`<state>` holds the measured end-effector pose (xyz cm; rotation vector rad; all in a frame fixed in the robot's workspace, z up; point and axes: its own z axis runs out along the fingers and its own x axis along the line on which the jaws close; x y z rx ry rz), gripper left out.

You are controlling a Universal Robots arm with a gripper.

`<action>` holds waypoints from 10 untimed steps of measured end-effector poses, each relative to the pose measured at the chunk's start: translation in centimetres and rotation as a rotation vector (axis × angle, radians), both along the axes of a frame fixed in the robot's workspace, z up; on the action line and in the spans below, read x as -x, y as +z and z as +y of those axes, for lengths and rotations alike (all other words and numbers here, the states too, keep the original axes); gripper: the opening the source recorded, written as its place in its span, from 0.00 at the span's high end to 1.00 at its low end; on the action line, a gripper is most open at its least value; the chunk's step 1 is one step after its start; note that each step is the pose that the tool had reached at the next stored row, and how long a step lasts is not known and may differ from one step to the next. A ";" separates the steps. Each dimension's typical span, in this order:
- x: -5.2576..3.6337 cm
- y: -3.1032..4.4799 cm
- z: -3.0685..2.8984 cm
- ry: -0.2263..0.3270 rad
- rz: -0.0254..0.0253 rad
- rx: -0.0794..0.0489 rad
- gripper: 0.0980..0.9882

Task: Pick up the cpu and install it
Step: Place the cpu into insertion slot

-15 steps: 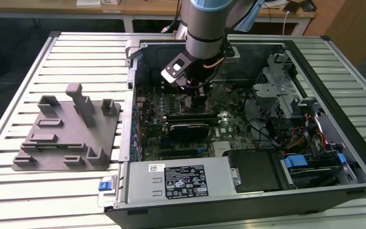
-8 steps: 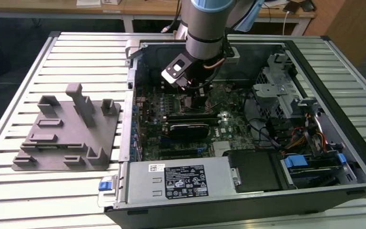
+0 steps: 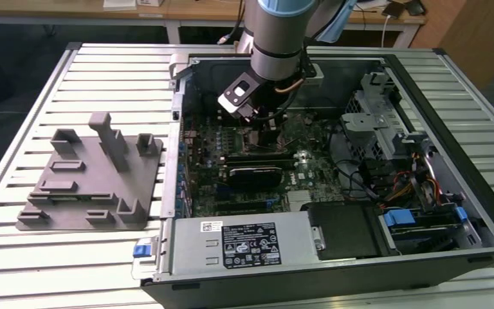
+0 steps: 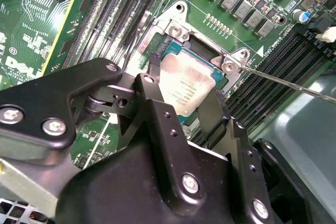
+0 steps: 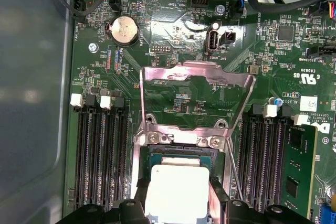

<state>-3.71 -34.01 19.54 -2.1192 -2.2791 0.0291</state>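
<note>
cpu (image 4: 185, 92) lies flat at the open socket (image 4: 177, 29) on the motherboard (image 5: 173, 30), silver top up, clamped by two opposite edges between the black fingers (image 4: 151, 95) of the gripper (image 4: 186, 85); whether it is fully seated I cannot tell. Just beyond it in the first wrist view the hinged load plate (image 5: 195, 70) stands raised, with memory slots (image 5: 102, 156) to either side. In the exterior view the arm (image 3: 277, 51) reaches down at upper centre of the frame into the open computer case (image 3: 359, 277), with the grey tray (image 3: 88, 183) well apart at the exterior view's left.
</note>
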 end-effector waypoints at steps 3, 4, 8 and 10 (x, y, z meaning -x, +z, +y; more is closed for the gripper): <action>0.00 0.00 0.00 0.000 0.0000 0.000 0.50; 0.00 0.00 0.00 0.000 -0.0001 0.000 0.43; 0.00 0.00 0.00 0.000 -0.0001 0.000 0.43; 0.00 -0.03 -0.01 0.000 -0.0001 0.000 0.43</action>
